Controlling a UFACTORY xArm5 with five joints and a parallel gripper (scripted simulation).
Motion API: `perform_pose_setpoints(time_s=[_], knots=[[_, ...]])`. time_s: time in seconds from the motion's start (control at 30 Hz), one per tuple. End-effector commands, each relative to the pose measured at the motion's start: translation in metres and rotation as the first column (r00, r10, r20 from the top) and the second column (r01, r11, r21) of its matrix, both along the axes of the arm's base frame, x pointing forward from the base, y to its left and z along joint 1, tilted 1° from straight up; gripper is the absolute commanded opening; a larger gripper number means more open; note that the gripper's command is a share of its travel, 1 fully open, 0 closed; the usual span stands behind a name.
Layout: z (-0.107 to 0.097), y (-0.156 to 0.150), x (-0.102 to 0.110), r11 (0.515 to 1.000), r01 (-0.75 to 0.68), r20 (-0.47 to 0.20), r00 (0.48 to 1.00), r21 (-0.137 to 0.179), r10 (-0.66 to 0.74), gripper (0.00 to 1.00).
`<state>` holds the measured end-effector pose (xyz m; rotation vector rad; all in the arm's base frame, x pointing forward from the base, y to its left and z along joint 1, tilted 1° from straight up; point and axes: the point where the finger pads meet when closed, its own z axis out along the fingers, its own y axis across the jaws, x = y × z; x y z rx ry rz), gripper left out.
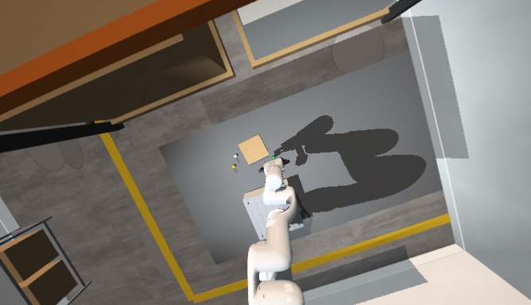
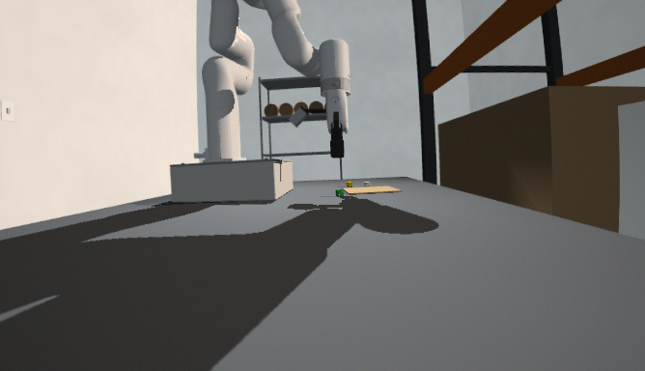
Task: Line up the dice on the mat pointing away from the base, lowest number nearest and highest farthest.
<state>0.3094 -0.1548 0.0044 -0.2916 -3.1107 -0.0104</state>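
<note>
A tan square mat [image 1: 253, 149] lies on the grey table; in the exterior view it shows as a thin tan strip [image 2: 373, 189]. A green die [image 1: 273, 157] sits off the mat at its right corner, nearest the arm, and shows again in the exterior view [image 2: 340, 192]. A white die [image 1: 236, 156] and a yellow die [image 1: 234, 166] lie off the mat on its left side; they show beyond the mat in the exterior view, white [image 2: 367, 184] and yellow [image 2: 350, 185]. My gripper [image 2: 336, 153] hangs open and empty well above the green die, fingers pointing down.
The arm's white base block [image 2: 232, 180] stands on the table near the dice. A large brown box [image 2: 541, 151] lines the table's side. A wire shelf with round brown objects [image 2: 290, 117] stands behind the table. Orange rack beams [image 1: 139, 32] cross overhead.
</note>
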Motion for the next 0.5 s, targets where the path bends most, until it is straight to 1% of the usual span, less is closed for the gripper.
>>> perform_pose_setpoints(time_s=[0.0,0.03,0.1,0.2,0.3,0.43,0.47], knots=[[-0.0049,-0.0002,0.0011,0.985,-0.173,0.005,0.985,0.000,0.173,1.00],[-0.0054,-0.0001,0.0011,0.983,-0.185,0.006,0.983,0.000,0.185,1.00],[-0.0081,0.0001,0.0010,0.965,-0.262,0.006,0.965,0.001,0.262,1.00],[-0.0082,0.0001,0.0010,0.964,-0.266,0.006,0.964,0.001,0.266,1.00],[-0.0106,0.0004,0.0008,0.942,-0.334,0.007,0.942,0.001,0.334,1.00],[-0.0113,0.0004,0.0008,0.936,-0.353,0.007,0.936,0.002,0.353,1.00],[-0.0113,0.0004,0.0008,0.936,-0.353,0.007,0.936,0.002,0.353,0.31]])
